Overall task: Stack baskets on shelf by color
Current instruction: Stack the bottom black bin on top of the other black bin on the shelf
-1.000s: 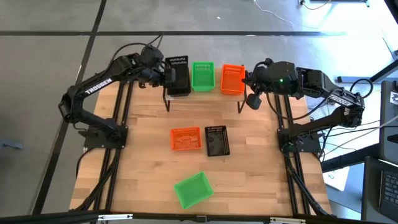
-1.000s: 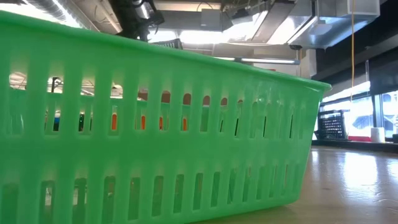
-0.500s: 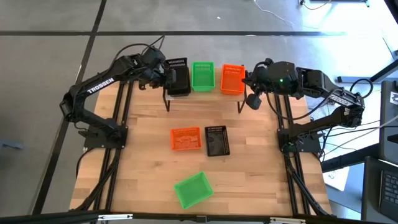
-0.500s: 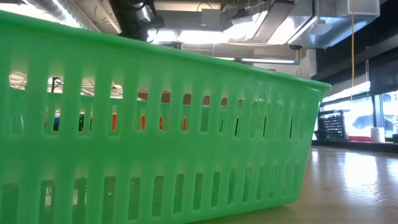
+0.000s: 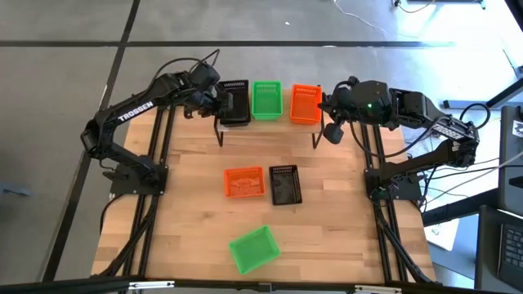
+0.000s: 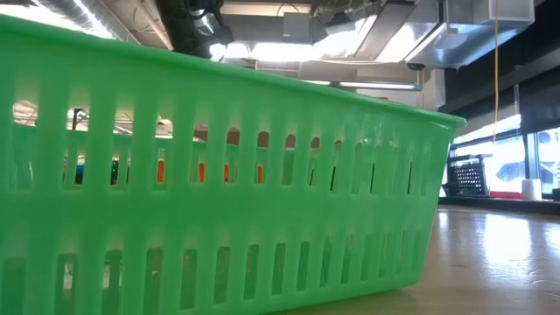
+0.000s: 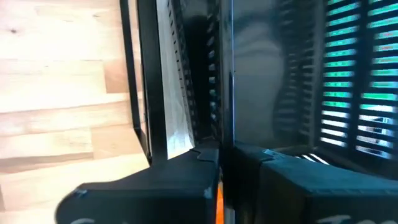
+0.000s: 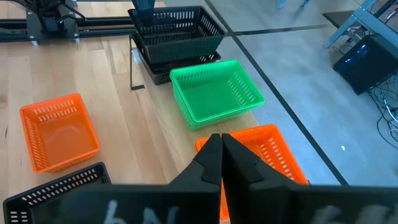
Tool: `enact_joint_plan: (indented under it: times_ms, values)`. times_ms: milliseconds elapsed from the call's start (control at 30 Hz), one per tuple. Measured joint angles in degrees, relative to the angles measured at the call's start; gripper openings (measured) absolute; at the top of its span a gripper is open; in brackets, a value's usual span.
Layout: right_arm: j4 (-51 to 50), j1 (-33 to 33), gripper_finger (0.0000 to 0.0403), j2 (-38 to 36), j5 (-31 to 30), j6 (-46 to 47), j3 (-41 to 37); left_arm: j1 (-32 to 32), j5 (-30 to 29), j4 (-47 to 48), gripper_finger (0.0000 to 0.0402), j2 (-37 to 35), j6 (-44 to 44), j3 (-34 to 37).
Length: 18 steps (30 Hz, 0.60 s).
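On the shelf stand a black basket stack, a green basket and an orange basket. My left gripper is at the black stack's left end, shut on the upper black basket, which sits tilted in a lower black one. My right gripper hovers shut above the shelf's orange basket, at its right end. Loose on the tabletop rest an orange basket, a black basket and a green basket. My left gripper pinches the upper black basket's end wall on the side toward the table's left, one finger inside the basket and one outside. It comes from the left, slanting down. The basket rests tilted in the black basket beneath it on the shelf.
The loose green basket fills the low view, right at the near edge. The shelf's thin black legs stand on the tabletop. Bare wood lies between the shelf and the loose baskets. Both arm bases flank the table's sides.
The left gripper has shifted slightly down with the black basket. The basket has sunk lower onto the black one on the shelf. The right arm has kept still.
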State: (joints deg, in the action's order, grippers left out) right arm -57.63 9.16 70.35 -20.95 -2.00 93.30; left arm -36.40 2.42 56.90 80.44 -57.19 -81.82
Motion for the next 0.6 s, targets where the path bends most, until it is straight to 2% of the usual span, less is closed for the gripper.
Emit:
enact_joint_plan:
  times_ms: [300, 600]
  values:
    - [0.09, 0.00, 0.0000, 0.00, 0.00, 0.16, 0.00, 0.00, -0.10, 0.03, 0.0062, 0.00, 0.78, 0.00]
    - [0.22, -0.02, 0.0000, 0.00, 0.25, -0.80, 0.00, -0.74, -3.90, -0.32, 0.0060, -3.18, 9.39, -0.04]
